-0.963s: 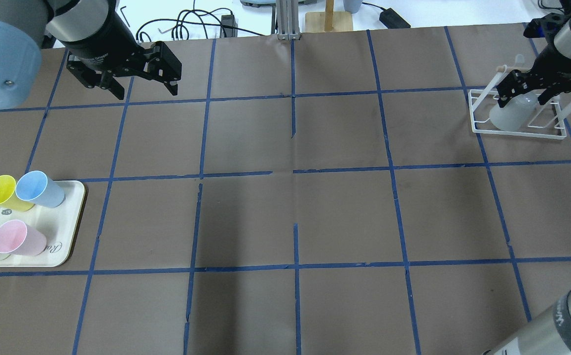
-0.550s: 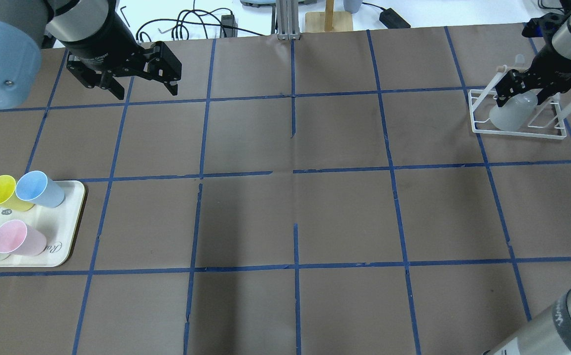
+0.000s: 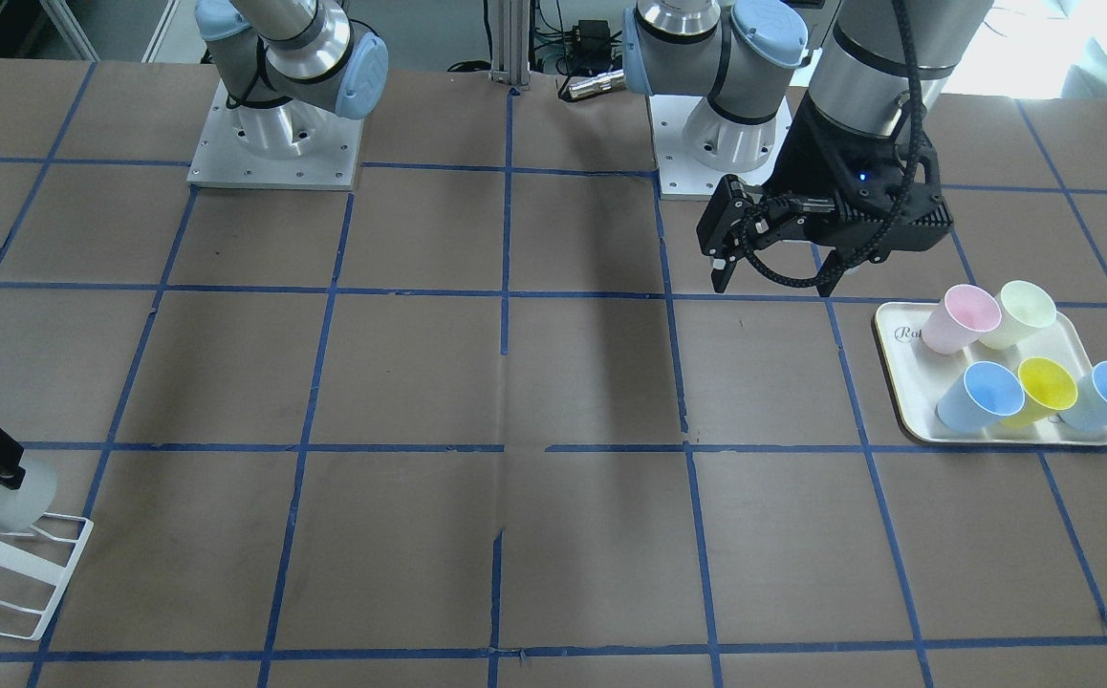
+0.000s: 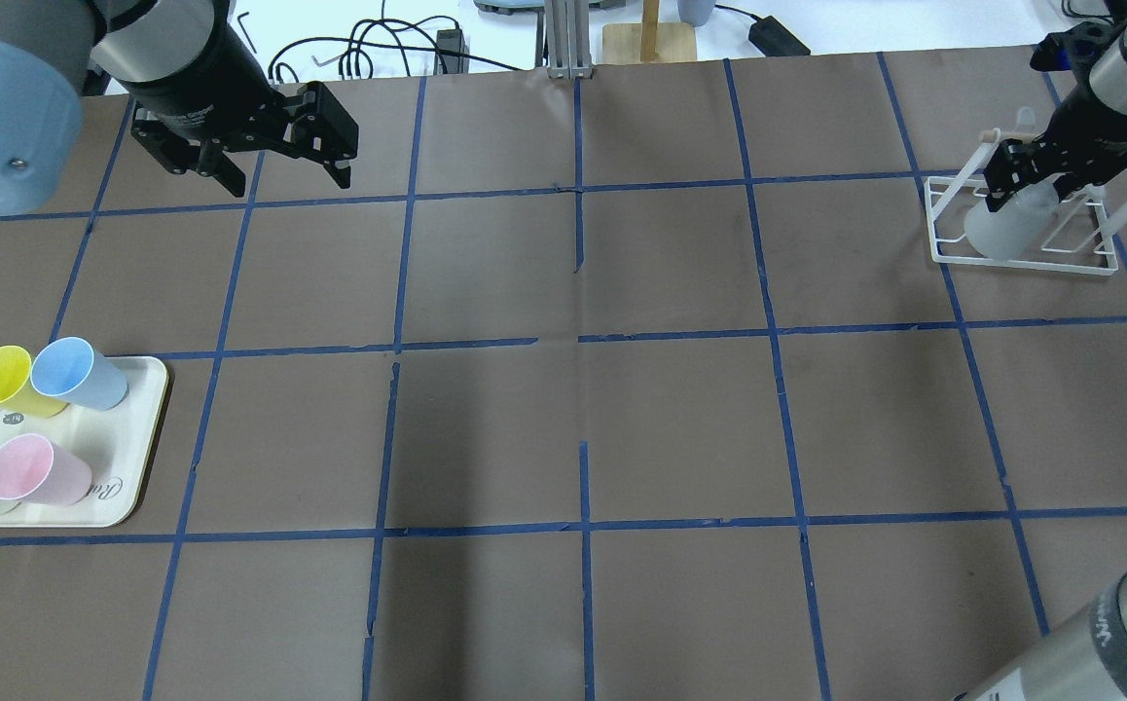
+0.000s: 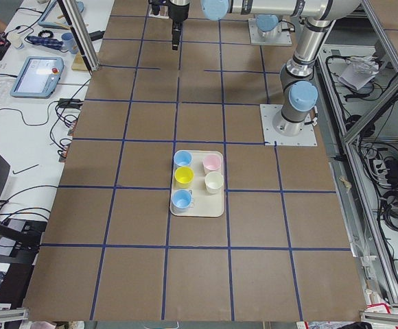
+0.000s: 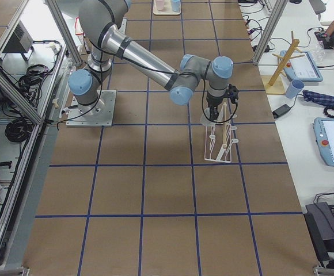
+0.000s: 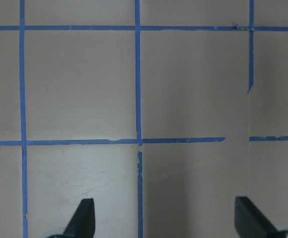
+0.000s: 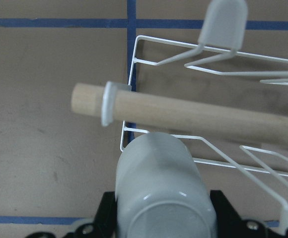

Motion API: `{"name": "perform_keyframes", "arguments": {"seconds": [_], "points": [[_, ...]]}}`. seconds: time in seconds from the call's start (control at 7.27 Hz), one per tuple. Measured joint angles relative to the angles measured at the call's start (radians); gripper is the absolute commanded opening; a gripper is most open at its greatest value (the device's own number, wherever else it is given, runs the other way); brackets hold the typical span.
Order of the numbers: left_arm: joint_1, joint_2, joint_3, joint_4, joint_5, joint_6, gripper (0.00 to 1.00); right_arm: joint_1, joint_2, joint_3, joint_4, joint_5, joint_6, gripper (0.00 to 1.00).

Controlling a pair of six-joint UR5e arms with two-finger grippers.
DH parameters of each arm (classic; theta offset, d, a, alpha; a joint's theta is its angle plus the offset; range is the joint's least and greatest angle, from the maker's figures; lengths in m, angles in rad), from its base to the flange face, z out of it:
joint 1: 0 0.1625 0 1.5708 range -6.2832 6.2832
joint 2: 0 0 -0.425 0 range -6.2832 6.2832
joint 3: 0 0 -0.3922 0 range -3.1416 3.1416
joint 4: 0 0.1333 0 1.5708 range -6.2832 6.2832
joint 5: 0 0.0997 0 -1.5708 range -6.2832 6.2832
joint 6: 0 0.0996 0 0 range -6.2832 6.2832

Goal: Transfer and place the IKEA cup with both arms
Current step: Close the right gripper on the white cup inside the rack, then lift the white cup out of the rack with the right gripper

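The right hand [image 8: 164, 215] is clenched on the cup [image 8: 156, 183], one finger against each side. The cup lies tilted in the wire rack [image 4: 1021, 265], what looks like its base toward the wrist camera, with the wooden dowel [image 8: 193, 111] crossing just beyond it. My judgement is that the pull should run back along the cup's own axis until it clears wire and dowel, and only then swing inward. The grip should be firm, since a smooth taper can slide out. Beyond the rack, the brown desk [image 4: 680, 428] is flat paper gridded with blue tape [image 4: 768, 331] that is split in places. Far across it the left hand [image 4: 288, 180] hangs released, fingers wide, well apart from the cup. A tray [image 4: 121, 477] of coloured cups [image 4: 77, 370] sits at that end. Past the desk's edge are cables, a wooden stand and benches with tablets.
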Motion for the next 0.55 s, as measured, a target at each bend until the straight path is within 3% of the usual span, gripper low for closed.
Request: {"name": "perform_keyframes", "arguments": {"seconds": [0.28, 0.55], "points": [[0.000, 0.000, 0.000, 0.000, 0.000, 0.000, 1.00, 0.000, -0.011, -0.002, 0.005, -0.002, -0.001, 0.33], [0.000, 0.001, 0.000, 0.000, -0.001, 0.000, 1.00, 0.000, -0.024, -0.005, 0.013, -0.008, -0.005, 0.33]]}}
